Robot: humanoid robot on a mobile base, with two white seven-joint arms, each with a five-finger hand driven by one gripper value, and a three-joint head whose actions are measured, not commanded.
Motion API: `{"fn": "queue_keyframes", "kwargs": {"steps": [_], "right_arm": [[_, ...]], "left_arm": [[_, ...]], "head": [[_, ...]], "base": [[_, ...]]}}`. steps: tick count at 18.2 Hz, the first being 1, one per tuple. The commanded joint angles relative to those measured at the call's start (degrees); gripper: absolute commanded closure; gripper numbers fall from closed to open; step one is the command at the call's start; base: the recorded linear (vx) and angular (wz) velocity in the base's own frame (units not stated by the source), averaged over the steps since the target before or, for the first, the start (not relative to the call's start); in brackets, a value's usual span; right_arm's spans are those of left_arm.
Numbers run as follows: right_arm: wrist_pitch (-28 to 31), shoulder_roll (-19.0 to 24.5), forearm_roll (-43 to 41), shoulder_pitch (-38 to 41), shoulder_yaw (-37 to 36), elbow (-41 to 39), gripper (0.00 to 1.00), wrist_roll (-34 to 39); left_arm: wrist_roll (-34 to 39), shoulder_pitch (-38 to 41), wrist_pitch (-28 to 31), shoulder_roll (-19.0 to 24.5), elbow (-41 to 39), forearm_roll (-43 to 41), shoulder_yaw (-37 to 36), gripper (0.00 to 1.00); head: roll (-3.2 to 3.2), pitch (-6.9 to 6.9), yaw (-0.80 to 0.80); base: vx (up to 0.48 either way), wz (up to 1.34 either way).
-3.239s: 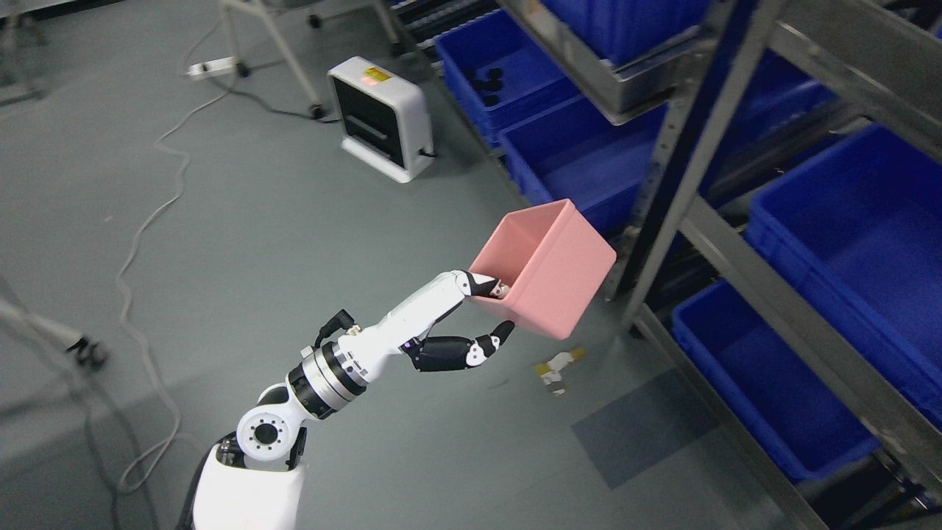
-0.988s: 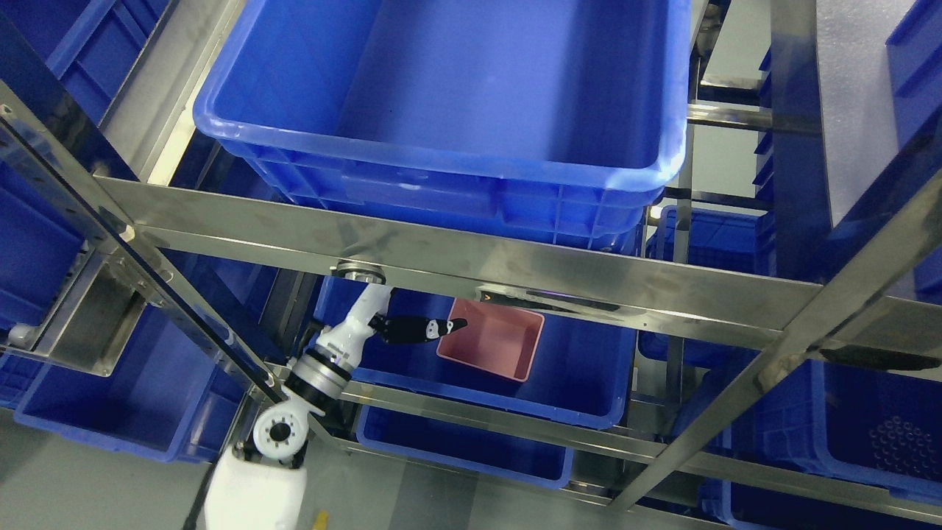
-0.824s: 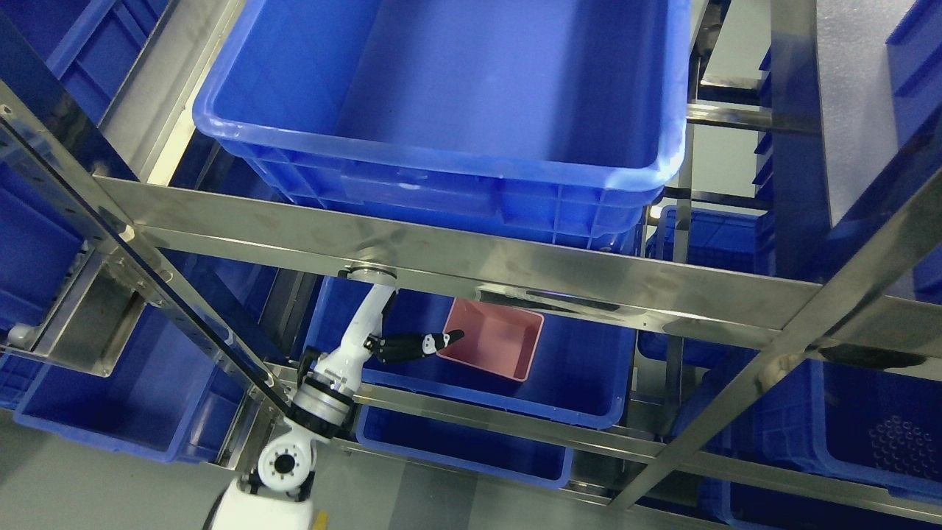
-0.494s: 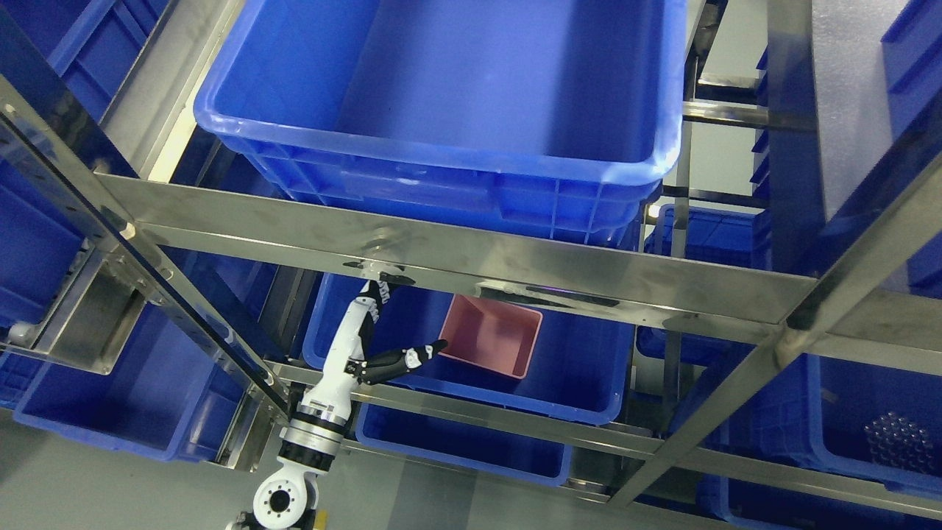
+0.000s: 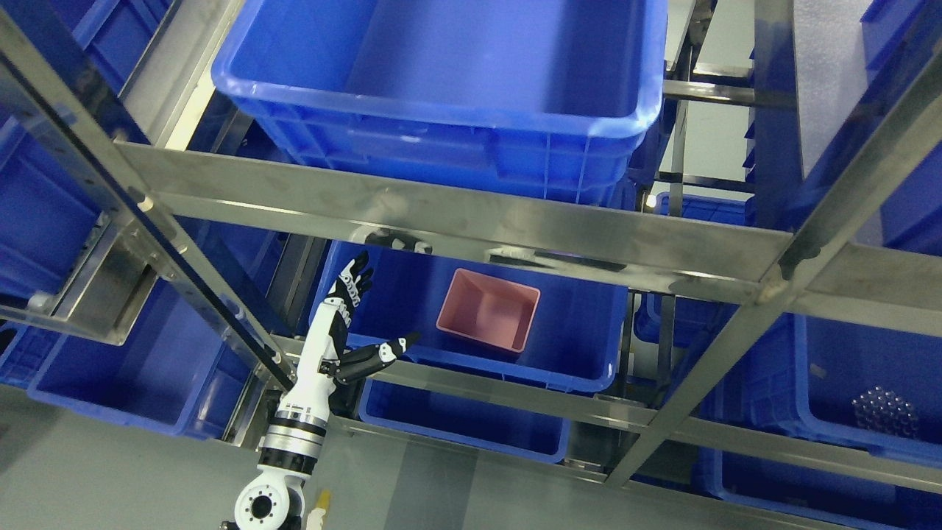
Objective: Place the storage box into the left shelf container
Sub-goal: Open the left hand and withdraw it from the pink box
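Observation:
A pink storage box (image 5: pixel 489 309) sits upright inside a blue shelf container (image 5: pixel 581 335) on the middle shelf level. My left hand (image 5: pixel 368 316) is to the left of the box, over the container's left front corner, and apart from it. Its fingers (image 5: pixel 356 283) point up and its thumb points right toward the box; the hand is open and holds nothing. The left arm rises from the bottom edge. No right arm shows.
Steel shelf rails (image 5: pixel 471 221) cross just above the hand. A large blue bin (image 5: pixel 449 81) sits on the upper level. More blue bins lie at the left (image 5: pixel 110 368), below (image 5: pixel 464 427) and at the right (image 5: pixel 846 397), the last one holding small dark balls (image 5: pixel 887 412).
My left hand has let go of the pink box, which now rests in the container, and has drawn back down and to the left. The camera has shifted slightly.

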Motion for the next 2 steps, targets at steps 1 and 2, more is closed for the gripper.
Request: {"fn": "queue_keyframes", "kwargs": {"steps": [1, 2], "right_arm": [[-0.03, -1.0, -0.18, 1.49, 0.0, -1.0, 0.0, 10.08], [-0.03, -1.0, -0.18, 1.49, 0.0, -1.0, 0.0, 10.08]], "left_arm": [[-0.37, -0.06, -0.41, 0.78, -3.17, -0.3, 1.67, 0.0], [-0.37, -0.15, -0.41, 0.78, -3.17, -0.3, 1.67, 0.0]], "head": [[0.0, 0.0, 0.0], [0.0, 0.0, 0.0]], "base": [[-0.16, 0.07], [-0.14, 0.01]]}}
